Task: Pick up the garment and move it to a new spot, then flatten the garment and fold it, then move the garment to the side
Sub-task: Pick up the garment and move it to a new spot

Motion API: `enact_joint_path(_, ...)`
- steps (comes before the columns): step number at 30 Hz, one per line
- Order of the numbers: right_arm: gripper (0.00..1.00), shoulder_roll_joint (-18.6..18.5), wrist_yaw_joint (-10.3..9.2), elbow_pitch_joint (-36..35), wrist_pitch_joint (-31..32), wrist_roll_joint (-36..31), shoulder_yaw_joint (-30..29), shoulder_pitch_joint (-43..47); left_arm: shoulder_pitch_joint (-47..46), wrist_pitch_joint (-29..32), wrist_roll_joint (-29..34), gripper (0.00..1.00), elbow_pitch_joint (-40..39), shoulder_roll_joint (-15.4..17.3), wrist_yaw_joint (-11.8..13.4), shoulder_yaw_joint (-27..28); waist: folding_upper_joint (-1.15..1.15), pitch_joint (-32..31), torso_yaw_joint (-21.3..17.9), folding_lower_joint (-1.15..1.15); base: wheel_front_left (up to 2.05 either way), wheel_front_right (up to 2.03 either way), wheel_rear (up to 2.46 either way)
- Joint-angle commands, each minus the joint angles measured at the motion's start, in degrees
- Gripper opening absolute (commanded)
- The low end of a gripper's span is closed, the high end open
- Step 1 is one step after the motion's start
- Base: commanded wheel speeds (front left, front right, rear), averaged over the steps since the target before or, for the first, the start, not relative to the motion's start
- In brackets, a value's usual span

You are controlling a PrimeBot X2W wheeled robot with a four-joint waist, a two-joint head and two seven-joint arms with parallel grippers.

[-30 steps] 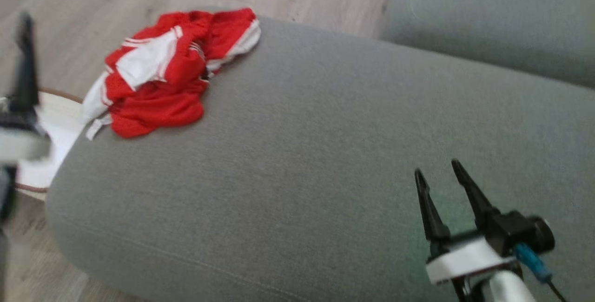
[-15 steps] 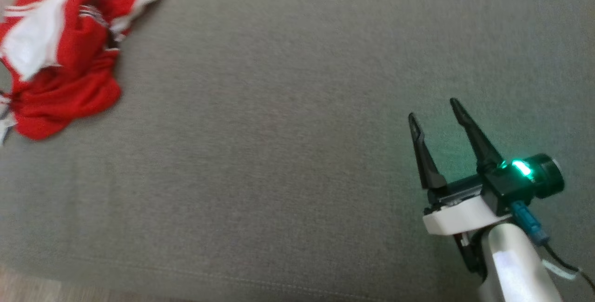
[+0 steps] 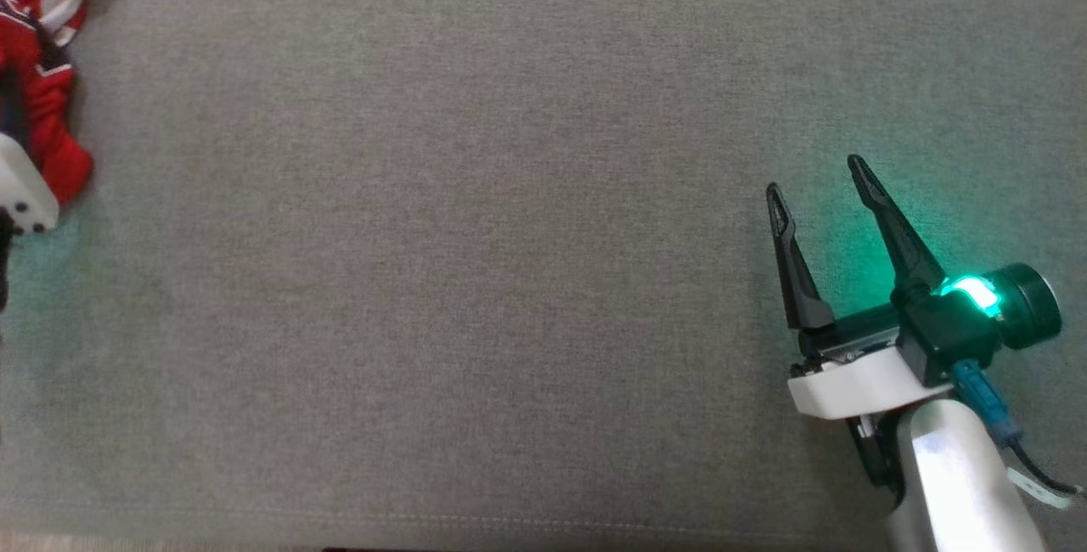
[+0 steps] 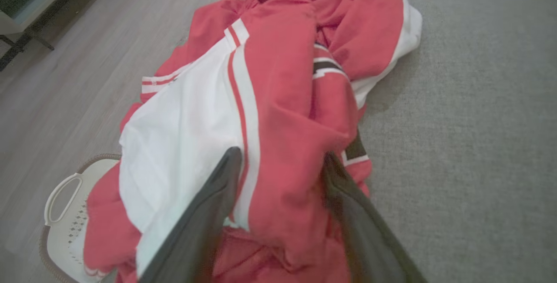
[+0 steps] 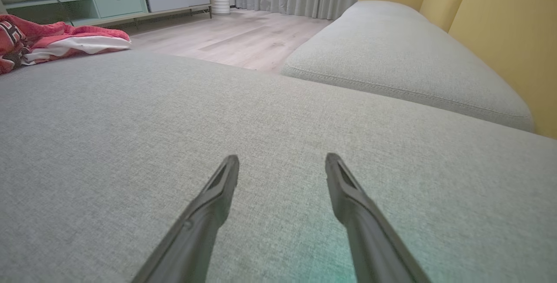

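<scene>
Two grippers are in play, but only one is placed to start the pick. The left gripper point(image 4: 282, 156) is right at the crumpled red and white garment point(image 4: 278, 78), its fingers spread wide with a raised red fold and the edge of a white panel between them. Nothing is pinched yet, and whether the tips already press into the cloth cannot be told. The garment lies heaped at the left end of the grey seat cushion point(image 3: 475, 263), close to the cushion's edge, where a white laundry basket point(image 4: 65, 213) stands below on the wooden floor point(image 4: 65, 78). In the left wrist view the heap runs lengthwise away from the fingers, ending in what looks like a gathered waistband at the far end, so the fingers straddle it near its close end and across its length. The right gripper point(image 3: 815, 177) is also wide open and holds nothing. It hovers over bare cushion well apart from the garment, which lies off to its left. The grasp likely falls to the left arm: closing on that fold should gather enough cloth to lift.
</scene>
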Motion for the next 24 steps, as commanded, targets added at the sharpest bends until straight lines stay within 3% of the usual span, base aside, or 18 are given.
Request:
enact_joint_path(1,1.0,-0.2,0.23,-2.2,0.0,-0.2,1.3,-0.6,-2.9,-0.8,0.1,0.3,-0.8,4.0,0.3,1.9,0.0,0.2,-0.2,-0.01,0.0,0.0,0.0)
enact_joint_path(2,1.0,-0.2,0.23,-2.0,-0.1,-0.1,1.4,-0.6,-3.3,-1.4,0.2,0.0,-0.2,3.9,0.4,1.8,0.0,0.0,-0.2,-0.01,0.0,0.0,0.0)
enact_joint_path(7,1.0,-0.2,0.23,-0.4,-0.8,1.1,2.0,-0.7,-5.0,-4.5,0.8,0.0,1.5,4.1,-0.1,0.9,0.0,-2.6,-0.4,-0.01,0.0,0.0,0.0)
enact_joint_path(15,1.0,-0.2,0.23,4.4,-2.5,4.5,1.7,0.5,-9.4,-5.1,1.5,0.0,-1.0,5.3,-1.7,-2.8,0.0,-13.3,-1.0,-0.01,0.0,0.0,0.0)
enact_joint_path(24,1.0,-0.2,0.23,9.7,-3.5,9.4,0.9,4.8,-14.5,2.0,-3.0,0.0,-9.0,-0.3,-2.1,-8.0,0.0,-27.7,-3.7,-0.01,0.0,0.0,0.0)
